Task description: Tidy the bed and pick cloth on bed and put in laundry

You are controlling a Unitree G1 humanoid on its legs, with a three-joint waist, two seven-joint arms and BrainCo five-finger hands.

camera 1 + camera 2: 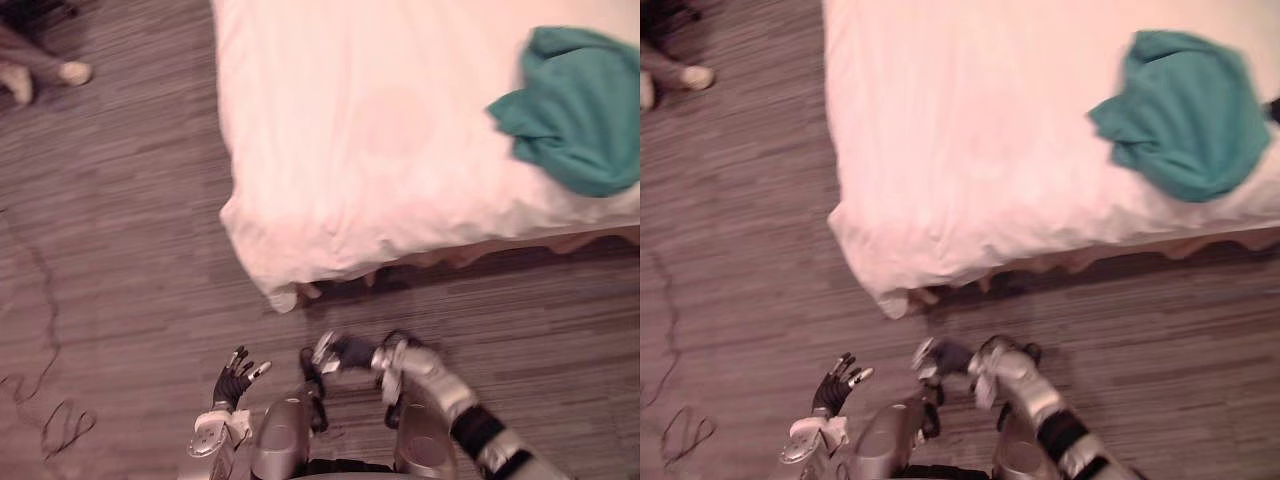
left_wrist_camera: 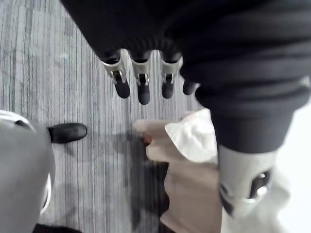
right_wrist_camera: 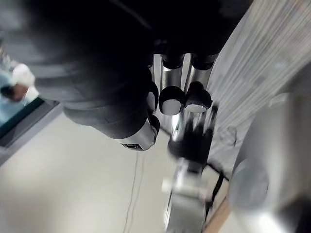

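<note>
White sheet over one bed (image 1: 350, 130), from the left eye view, near edge running across the middle and near corner drooping toward grey striped carpet (image 1: 130, 250). Open floor wide to the left of the bed and all along its near side, a band of bare carpet between that edge and both hands. One teal cloth (image 1: 575, 110) bunched on the sheet close to the near edge, far over on the right, well apart from either hand. Left hand (image 1: 235, 382) low over the carpet, spread and holding nothing; right hand (image 1: 335, 350) just beside it, turned inward, likewise short of the bed. Two pale shoes (image 1: 75, 72) of a person at the far left corner of the floor, well clear of the bed. From the right eye view, same bed, same single cloth, plus one small dark thing (image 1: 1274, 110) at the picture's right edge, just beside the cloth, too cut off to name. From the left wrist view, fingers (image 2: 142, 90) straight and relaxed, empty, hanging over the carpet; past them the bed corner from close, white sheet tip above a beige skirt (image 2: 194, 189), dark shadow underneath on the floor. From the right wrist view, dark ribbed cover large and near, carpet stripes off to one side; fingers clenched. Count in all: one bed, one cloth, two hands, two shoes.
</note>
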